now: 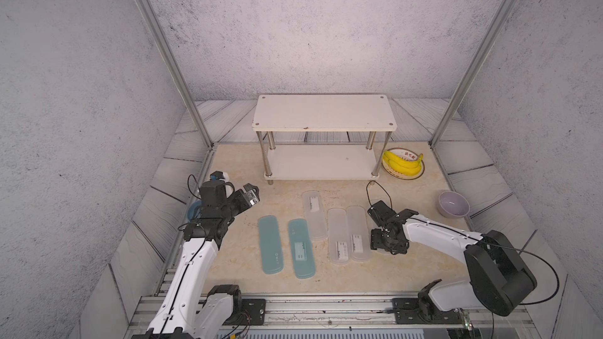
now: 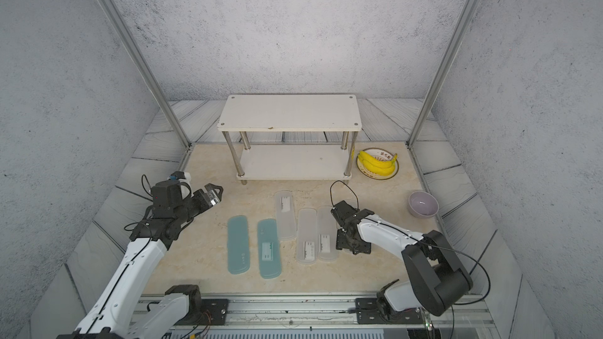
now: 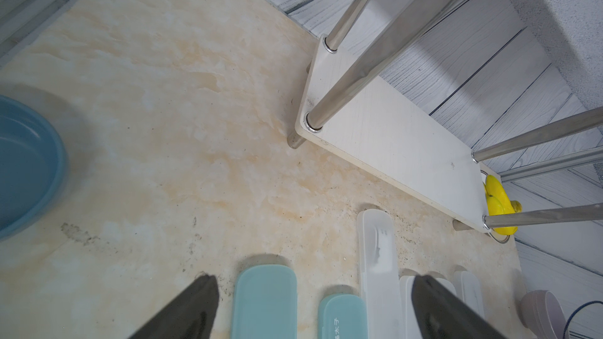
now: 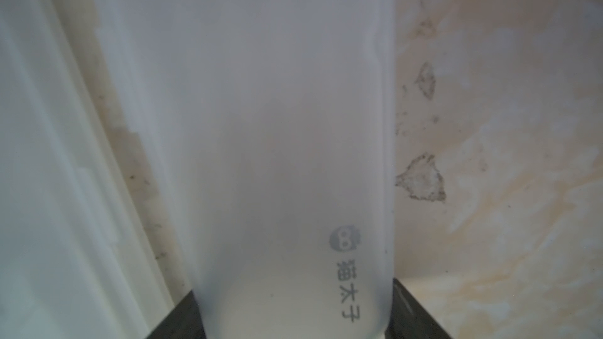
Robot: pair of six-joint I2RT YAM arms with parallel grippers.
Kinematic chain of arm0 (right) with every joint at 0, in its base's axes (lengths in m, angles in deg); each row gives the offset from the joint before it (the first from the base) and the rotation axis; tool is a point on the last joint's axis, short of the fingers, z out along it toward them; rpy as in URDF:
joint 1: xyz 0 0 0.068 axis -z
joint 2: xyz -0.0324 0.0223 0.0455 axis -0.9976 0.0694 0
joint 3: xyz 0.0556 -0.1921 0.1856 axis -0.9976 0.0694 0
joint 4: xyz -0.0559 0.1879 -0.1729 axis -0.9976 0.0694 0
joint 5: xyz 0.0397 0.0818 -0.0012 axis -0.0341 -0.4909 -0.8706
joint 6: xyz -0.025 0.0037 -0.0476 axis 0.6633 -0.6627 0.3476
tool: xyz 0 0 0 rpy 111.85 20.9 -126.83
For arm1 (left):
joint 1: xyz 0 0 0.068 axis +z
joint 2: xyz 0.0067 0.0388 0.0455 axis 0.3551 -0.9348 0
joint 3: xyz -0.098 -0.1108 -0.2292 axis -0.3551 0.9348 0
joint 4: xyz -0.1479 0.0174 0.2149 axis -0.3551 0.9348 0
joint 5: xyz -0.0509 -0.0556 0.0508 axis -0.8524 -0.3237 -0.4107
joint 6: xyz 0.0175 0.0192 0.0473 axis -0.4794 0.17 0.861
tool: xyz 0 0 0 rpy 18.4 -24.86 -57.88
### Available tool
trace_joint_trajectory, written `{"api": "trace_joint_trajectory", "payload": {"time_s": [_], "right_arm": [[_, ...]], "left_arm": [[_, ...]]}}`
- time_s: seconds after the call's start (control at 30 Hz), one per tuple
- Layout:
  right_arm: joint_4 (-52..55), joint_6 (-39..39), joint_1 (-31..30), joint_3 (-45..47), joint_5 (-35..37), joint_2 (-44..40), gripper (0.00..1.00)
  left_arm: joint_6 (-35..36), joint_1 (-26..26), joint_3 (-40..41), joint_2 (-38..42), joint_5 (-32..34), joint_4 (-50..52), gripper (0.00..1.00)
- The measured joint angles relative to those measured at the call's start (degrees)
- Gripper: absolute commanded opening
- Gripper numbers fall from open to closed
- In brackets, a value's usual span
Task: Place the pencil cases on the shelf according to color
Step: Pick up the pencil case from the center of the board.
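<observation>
Fingers (image 4: 414, 311) of the right hand (image 1: 378, 242) stand on either side of one frosted white case (image 4: 277, 125), close against its long edges as it lies flat on the counter (image 1: 235, 256). Whether they squeeze it we cannot tell. Just beside it we count three more: a second frosted case (image 1: 358, 233), a third frosted case (image 1: 338, 236) alongside that, and a fourth frosted case (image 1: 314, 215) set nearer the shelf (image 1: 323, 115). Further left lie two teal ones, the inner teal case (image 1: 301, 247) and the outer teal case (image 1: 270, 244). That makes six, all on the counter in front of the one two-board shelf. The left hand (image 1: 254, 194) hangs above the counter, spread wide and holding nothing, near one blue bowl (image 3: 26, 164). One lilac bowl (image 1: 453, 203) and one plate (image 1: 419, 171) of bananas (image 1: 399, 163) sit to the right.
</observation>
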Motion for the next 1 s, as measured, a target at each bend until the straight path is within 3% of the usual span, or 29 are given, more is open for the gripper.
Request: {"api": "trace_joint_trajectory", "payload": {"time_s": [0.2, 0.47, 0.77, 1.0], "right_arm": [[1.73, 0.02, -0.17, 0.0, 1.22, -1.75, 0.5], [10.19, 1.42, -0.63, -4.0, 1.75, -12.83, 0.5], [20.24, 6.1, -5.44, -19.3, 1.51, -18.21, 0.49], [21.92, 10.64, -6.71, -34.32, 1.92, -18.56, 0.49]], "left_arm": [[0.0, 0.0, 0.2, 0.09, 0.02, 0.0, 0.99], [0.44, -0.37, -0.17, 0.76, 0.24, 1.62, 0.99], [2.91, -14.12, -8.22, 2.03, 5.73, 4.52, 0.99], [3.45, -16.11, -15.47, 1.07, 7.76, 7.06, 0.99]]}}
